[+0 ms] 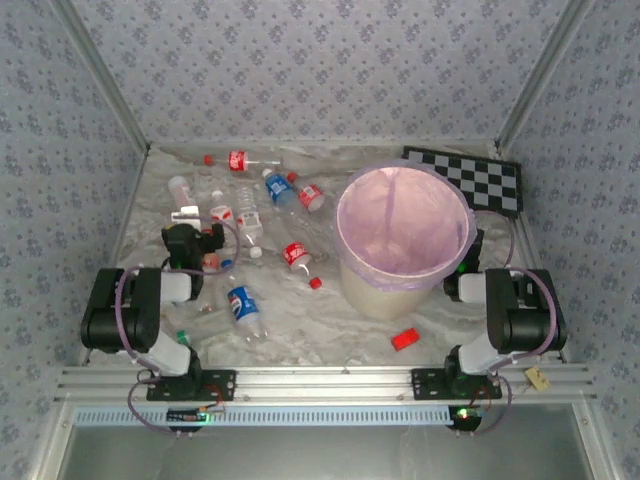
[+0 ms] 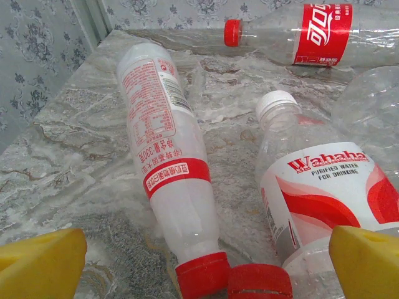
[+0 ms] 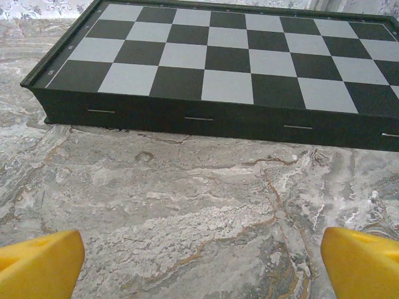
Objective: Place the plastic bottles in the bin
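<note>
The left gripper is released, its yellow fingers spread wide over the marbled table. Between them lie a frosted bottle, its red cap nearest the gripper, another bottle's red cap just beside it, and a Wahaha bottle to the right. The right gripper is also released and holds nothing, with a checkerboard ahead of it. From above, the bin stands right of the left gripper and close beside the right one, with more plastic bottles scattered around the left gripper.
</note>
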`<state>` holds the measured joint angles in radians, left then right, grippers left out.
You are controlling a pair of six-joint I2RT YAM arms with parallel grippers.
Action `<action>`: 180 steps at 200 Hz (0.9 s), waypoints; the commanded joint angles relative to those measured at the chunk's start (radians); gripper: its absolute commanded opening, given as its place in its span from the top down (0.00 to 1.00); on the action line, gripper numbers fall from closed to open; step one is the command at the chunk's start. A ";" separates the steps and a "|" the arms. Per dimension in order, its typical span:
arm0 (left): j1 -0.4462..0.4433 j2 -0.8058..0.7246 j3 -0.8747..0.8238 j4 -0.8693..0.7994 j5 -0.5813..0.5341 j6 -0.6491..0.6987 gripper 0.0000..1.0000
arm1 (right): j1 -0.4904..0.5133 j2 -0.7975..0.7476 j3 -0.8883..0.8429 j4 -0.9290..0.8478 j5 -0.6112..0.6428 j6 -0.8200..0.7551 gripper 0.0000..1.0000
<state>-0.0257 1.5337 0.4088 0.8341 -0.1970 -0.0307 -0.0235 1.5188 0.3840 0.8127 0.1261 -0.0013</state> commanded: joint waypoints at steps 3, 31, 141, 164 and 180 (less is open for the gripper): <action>0.010 0.002 -0.005 0.002 0.017 -0.008 0.00 | 0.008 0.003 0.003 0.005 -0.008 -0.014 0.00; 0.014 0.002 -0.002 -0.003 0.028 -0.010 0.00 | 0.008 0.003 0.003 0.005 -0.009 -0.014 0.00; 0.029 0.000 0.001 -0.015 0.060 -0.016 0.00 | 0.000 0.004 0.010 -0.007 -0.022 -0.008 0.00; 0.029 0.001 0.002 -0.014 0.060 -0.017 0.00 | 0.000 0.003 0.010 -0.007 -0.022 -0.008 0.00; 0.028 0.001 0.002 -0.015 0.060 -0.018 0.00 | 0.000 0.003 0.012 -0.007 -0.022 -0.008 0.00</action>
<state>-0.0021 1.5337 0.4088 0.8253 -0.1528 -0.0383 -0.0238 1.5188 0.3840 0.8124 0.1215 -0.0013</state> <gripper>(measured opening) 0.999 0.998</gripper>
